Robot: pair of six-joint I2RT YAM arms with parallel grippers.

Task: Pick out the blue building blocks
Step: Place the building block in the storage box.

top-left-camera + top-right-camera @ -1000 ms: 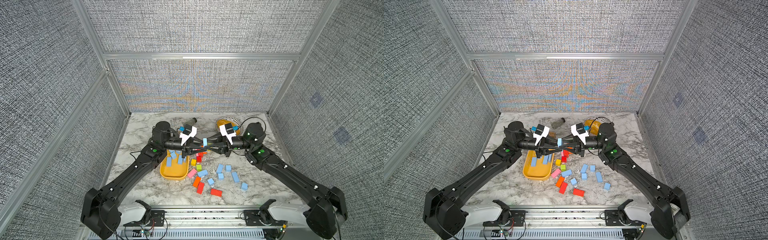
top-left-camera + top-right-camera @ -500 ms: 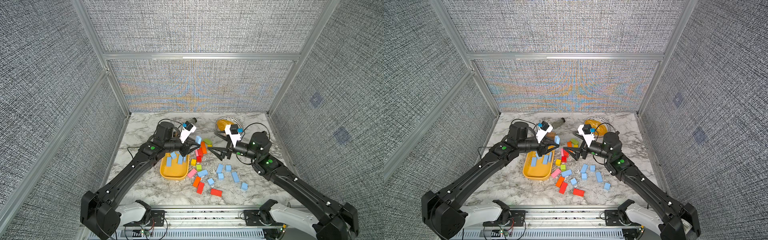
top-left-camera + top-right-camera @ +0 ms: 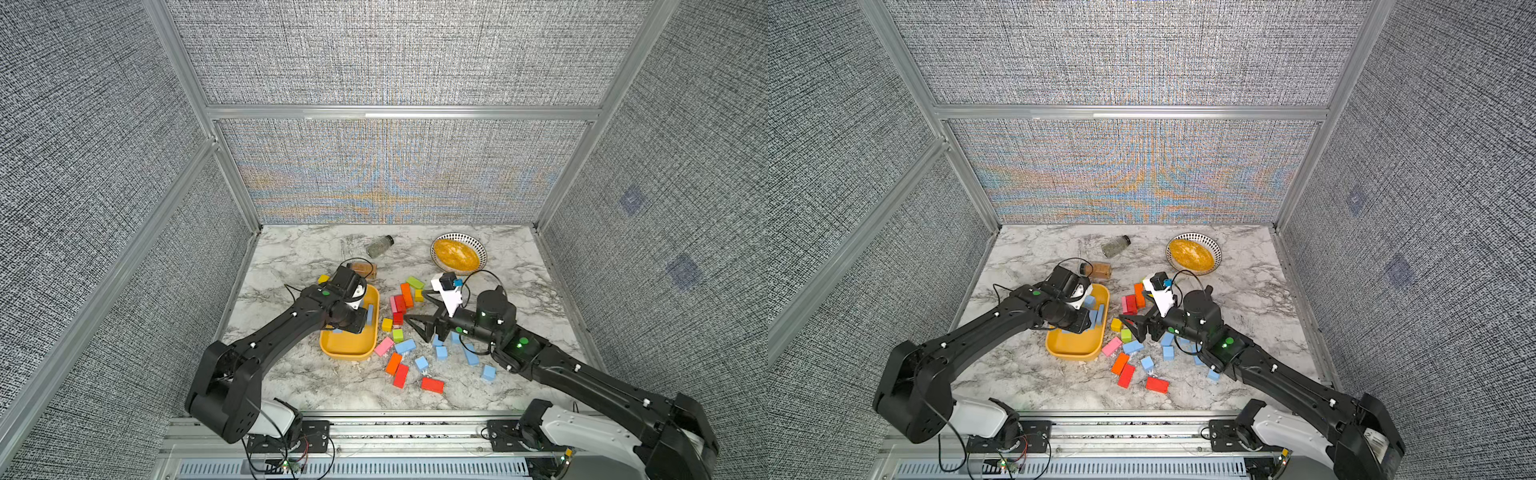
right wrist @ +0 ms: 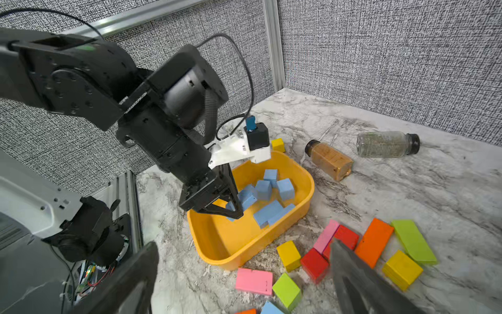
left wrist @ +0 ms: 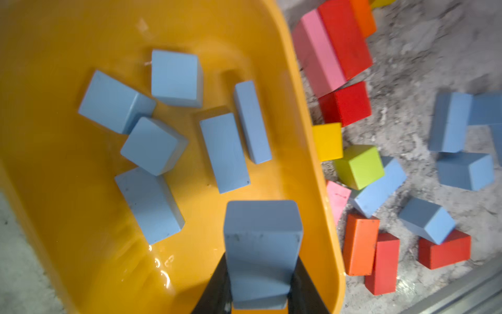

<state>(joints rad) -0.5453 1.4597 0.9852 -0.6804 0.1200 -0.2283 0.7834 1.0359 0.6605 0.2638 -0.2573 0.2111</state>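
Held block: a long blue brick point(image 5: 262, 239), pinched end-on between the two black fingers of my left gripper point(image 5: 260, 274), which is clenched tight on it.
Where it hangs: over the inside of the yellow tray point(image 5: 307, 130), close to one long wall. I cannot tell whether it touches the tray floor.
Blue building blocks point(image 5: 224, 152) in the tray: six lie loose on the floor, cubes and longer bricks, some leaning on each other.
Outside the tray: more loose blue blocks point(image 3: 441, 352) lie scattered on the marble table point(image 3: 299, 257) near the tray, some partly beneath my right arm in both top views.
My right gripper point(image 3: 417, 309): fingers spread wide, holding nothing, high above the table beside the tray.
Coloured blocks point(image 3: 400, 305): red, orange, pink, yellow and green pieces lie mixed between the tray and the loose blue ones.
Farther back: a patterned bowl point(image 3: 459, 235) with yellow contents, and two jars point(image 3: 379, 246) lying on their sides.
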